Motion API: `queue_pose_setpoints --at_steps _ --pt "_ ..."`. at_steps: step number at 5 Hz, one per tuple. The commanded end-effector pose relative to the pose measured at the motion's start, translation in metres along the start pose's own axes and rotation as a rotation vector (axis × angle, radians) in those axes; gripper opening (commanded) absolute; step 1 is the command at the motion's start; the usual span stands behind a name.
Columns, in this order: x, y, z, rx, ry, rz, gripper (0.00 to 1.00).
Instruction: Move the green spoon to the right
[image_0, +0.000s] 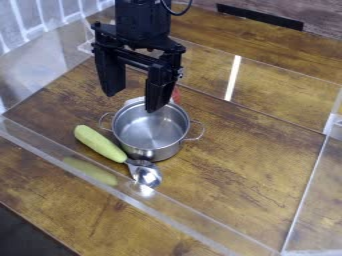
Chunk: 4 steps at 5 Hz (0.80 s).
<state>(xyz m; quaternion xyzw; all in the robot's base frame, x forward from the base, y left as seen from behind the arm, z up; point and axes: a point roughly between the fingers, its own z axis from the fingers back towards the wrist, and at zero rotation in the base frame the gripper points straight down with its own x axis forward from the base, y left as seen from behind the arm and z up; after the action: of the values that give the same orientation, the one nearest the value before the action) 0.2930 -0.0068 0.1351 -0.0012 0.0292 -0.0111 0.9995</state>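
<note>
the end effector (138, 98) is wide open and holds nothing. the green spoon (102, 144) lies below it, lower left in the frame, its long axis slanting down to the right, beside the pot (151, 132).

From where I sit, I see the green spoon (103, 145) lying on the wood just beside the pot, its thick, rounded yellow-green handle pointing to the upper left of my view. Its small, shiny metal bowl sits at the lower right end, below the pot in the picture. Nothing grips the spoon.
</note>
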Motion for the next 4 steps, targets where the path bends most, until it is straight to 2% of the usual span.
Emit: queue_pose_setpoints --at_steps 1,2,3,4 --pt "0.000 -0.004 -0.009 -0.001 0.028 -0.056 1.00" --pt "-0.007 -0.004 -0.020 -0.004 0.047 -0.081 1.00" --pt "-0.007 0.009 -0.025 0.011 0.028 -0.208 1.00" --pt "-0.007 0.019 -0.027 0.022 0.010 -0.299 1.00"
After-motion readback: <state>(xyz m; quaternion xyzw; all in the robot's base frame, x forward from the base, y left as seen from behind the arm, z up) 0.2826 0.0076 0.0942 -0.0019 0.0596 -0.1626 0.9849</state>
